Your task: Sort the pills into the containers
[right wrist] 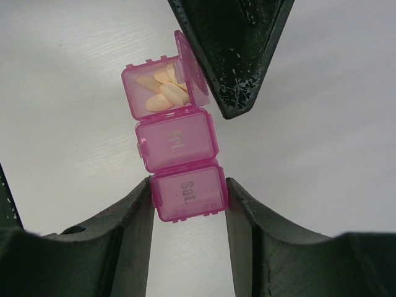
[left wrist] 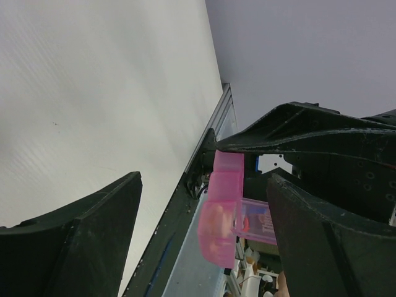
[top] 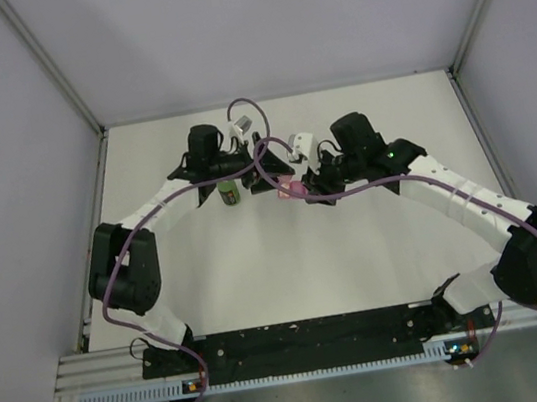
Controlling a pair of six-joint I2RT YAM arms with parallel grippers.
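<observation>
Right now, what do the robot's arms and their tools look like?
Both the left arm and right arm have white tubes joined by chunky black joints. A purple cable loops along each. The left tool and right tool have black, wedge-shaped fingers.

This is a robotics lab test cell. A plain white tabletop is boxed in on the left, right and far sides by bare pale grey panels set in aluminium posts, the kind of enclosure built around a test rig. Two small robot arms, the left arm and the right arm, are bolted to a black base plate on a slotted aluminium rail at the near edge. Purple cables loop loosely along the arms, exposed rather than tidied away.
</observation>
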